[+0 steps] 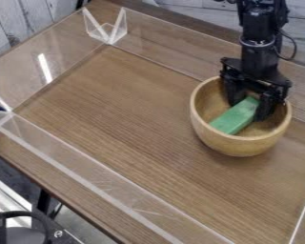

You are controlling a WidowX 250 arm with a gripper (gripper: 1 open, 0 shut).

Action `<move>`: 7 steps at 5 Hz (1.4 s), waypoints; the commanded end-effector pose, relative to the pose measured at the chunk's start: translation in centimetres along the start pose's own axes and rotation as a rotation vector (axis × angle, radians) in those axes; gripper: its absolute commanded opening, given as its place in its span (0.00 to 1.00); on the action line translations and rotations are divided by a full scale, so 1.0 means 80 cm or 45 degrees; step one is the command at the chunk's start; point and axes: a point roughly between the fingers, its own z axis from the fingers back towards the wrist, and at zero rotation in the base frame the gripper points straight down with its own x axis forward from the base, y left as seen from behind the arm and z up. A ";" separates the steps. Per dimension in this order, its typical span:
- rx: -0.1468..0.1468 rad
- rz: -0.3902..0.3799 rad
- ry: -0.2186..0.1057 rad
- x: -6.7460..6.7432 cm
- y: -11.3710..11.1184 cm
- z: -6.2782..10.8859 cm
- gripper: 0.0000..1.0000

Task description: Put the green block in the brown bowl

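Green block [234, 117] is sitting inside the brown bowl [240, 143], over at 3 o'clock on the bench [130, 124], with the pincer [257, 93] lowered around it.

You are looking at one wooden bowl [240, 143], one green block [234, 118] lying inside it, one black robot arm [257, 29] reaching over them, and one worktop [117, 114] carrying the bowl, with one clear V-shaped piece [107, 27] showing near its far edge.
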 end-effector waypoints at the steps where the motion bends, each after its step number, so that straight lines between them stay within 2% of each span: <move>1: 0.007 -0.020 -0.069 0.009 -0.005 0.017 1.00; 2: 0.008 -0.020 -0.065 0.011 -0.004 0.011 1.00; 4: 0.027 -0.003 -0.160 0.008 0.000 0.060 1.00; 5: 0.039 0.008 -0.251 0.006 0.001 0.103 1.00; 6: 0.054 0.007 -0.321 0.002 0.005 0.142 1.00; 7: 0.066 0.023 -0.363 -0.009 0.017 0.174 1.00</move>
